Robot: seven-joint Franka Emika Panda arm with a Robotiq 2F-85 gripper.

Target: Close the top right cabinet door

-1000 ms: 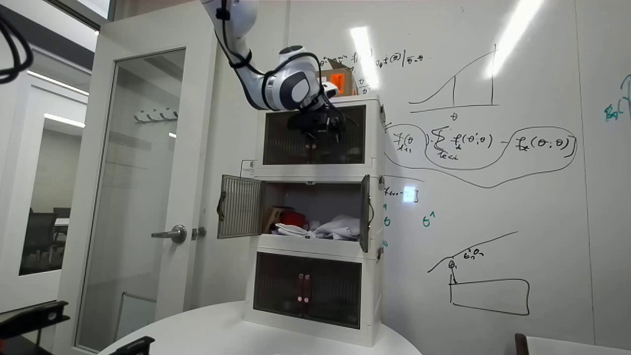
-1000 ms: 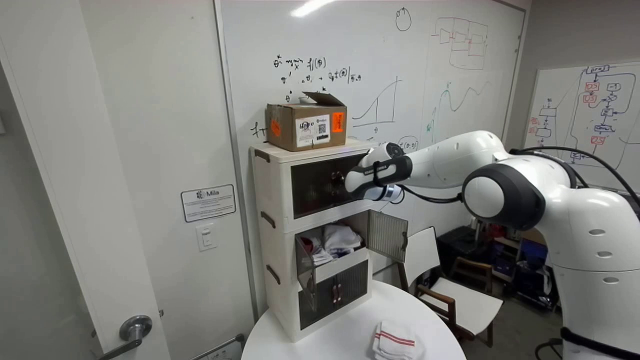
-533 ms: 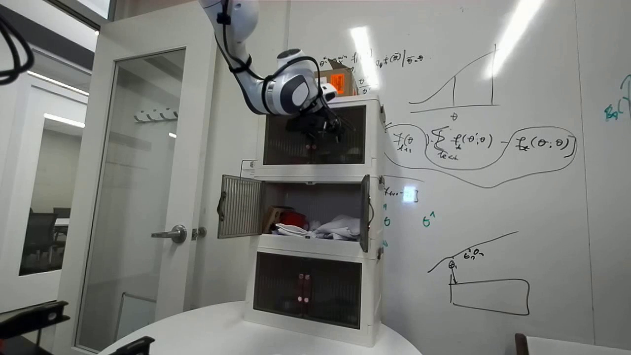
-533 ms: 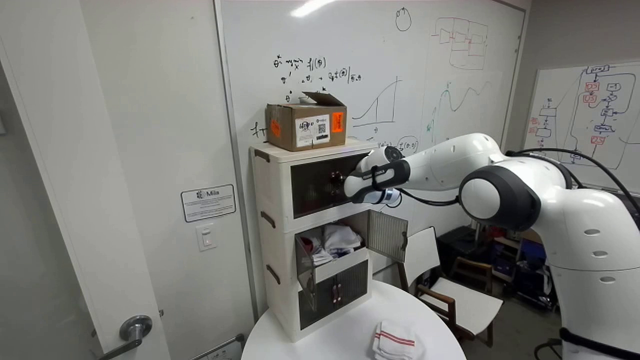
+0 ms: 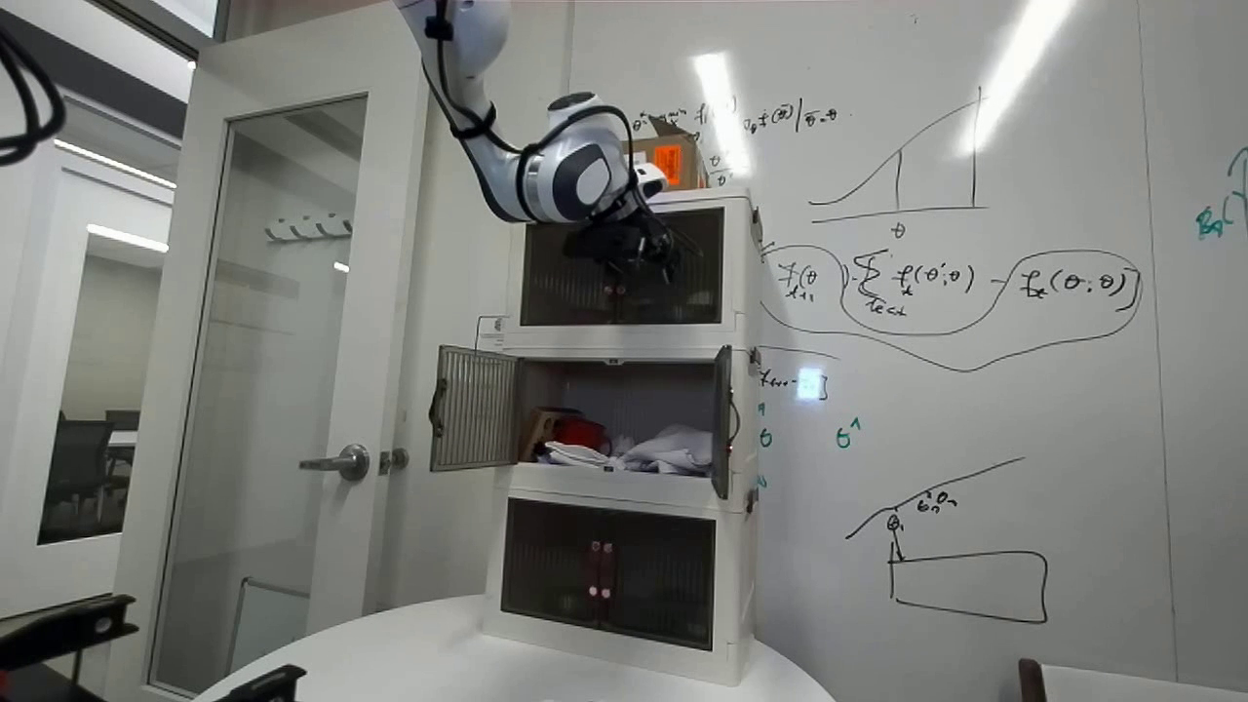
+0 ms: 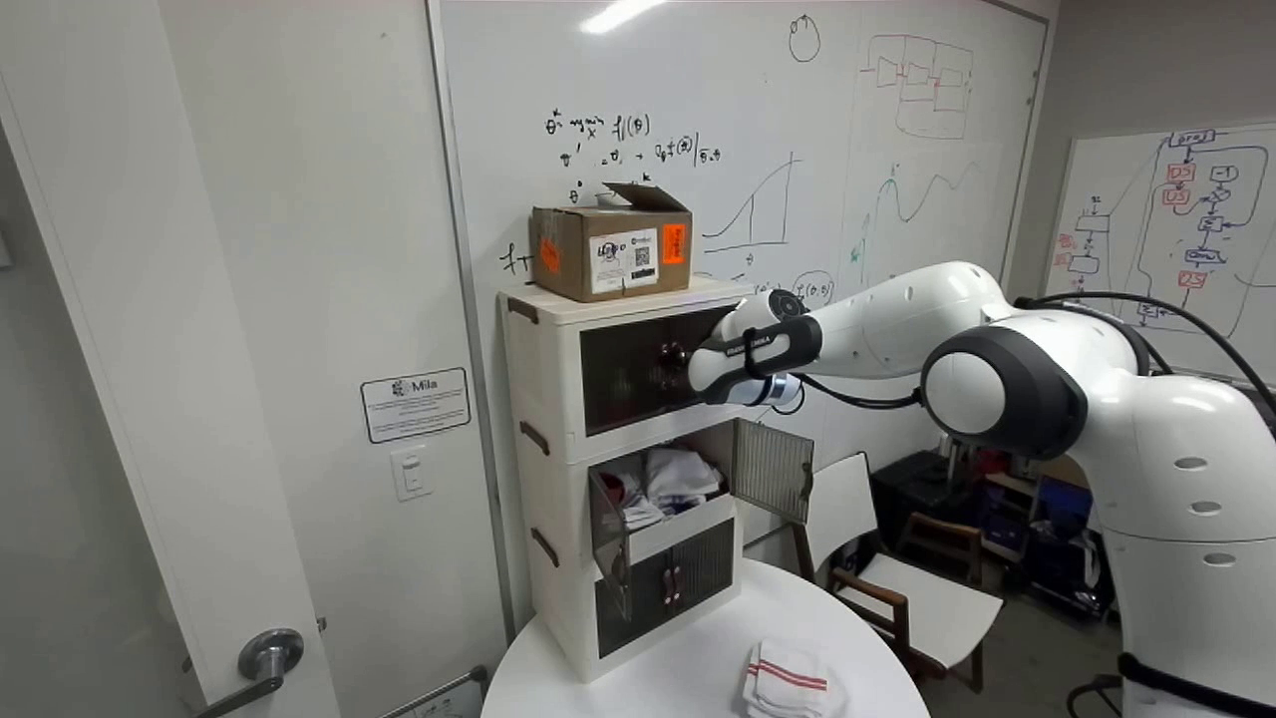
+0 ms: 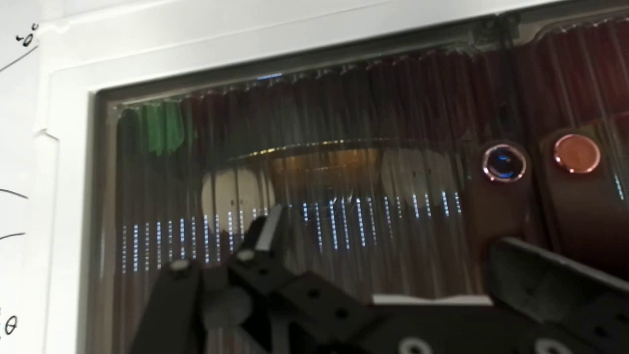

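The top right cabinet door (image 5: 694, 300), dark see-through panel in a white frame, stands flush in the top tier of the white cabinet (image 5: 624, 338). In an exterior view my arm hides most of the top right door (image 6: 704, 325). My gripper (image 5: 643, 261) is in front of the top pair of doors, partly covering them. In the wrist view, which stands upside down, my gripper (image 7: 391, 223) is open and empty in front of the top right door (image 7: 334, 118). One fingertip (image 7: 516, 265) overlaps the door's dark handle (image 7: 499, 209); I cannot tell whether it touches.
The middle-tier doors stand open, left (image 5: 475, 409) and right (image 5: 722, 424), with white cloths (image 5: 671, 450) inside. The bottom doors (image 5: 556, 561) are shut. A cardboard box (image 6: 610, 254) sits on top. A folded towel (image 6: 788, 683) lies on the round white table (image 6: 538, 688).
My arm dipped slightly and came most of the way back. The gripper stays in front of the top doors. No door has visibly moved.
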